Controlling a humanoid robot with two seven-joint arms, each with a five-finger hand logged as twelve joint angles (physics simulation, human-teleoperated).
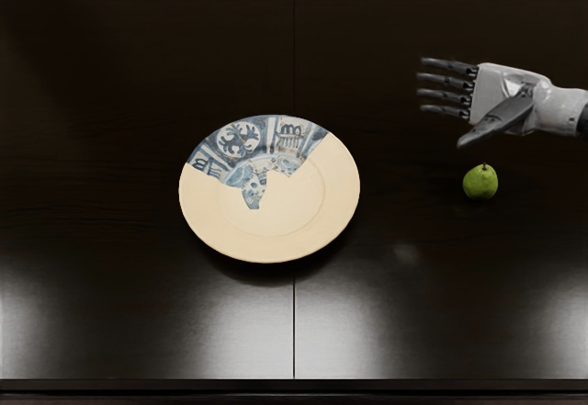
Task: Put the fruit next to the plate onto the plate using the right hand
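Nothing done yet tbh: pear (480, 182) sits on the surface right of the plate (207, 205), right hand (469, 102) hovering above w/ fingers spread, empty.

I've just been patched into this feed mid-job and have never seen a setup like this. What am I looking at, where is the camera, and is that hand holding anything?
This is a simulator's render from the camera in a humanoid robot's head, looking down at a slant on a dark table. The grey mechanical thing coming in from the right edge is the robot's right hand. Its five fingers are spread and hold nothing. In the picture it shows just above a small green pear, which sits on the table, apart from the hand. To the pear's left lies a cream plate with a blue pattern over part of it. The pear is not on it yet. The left arm is out of view.
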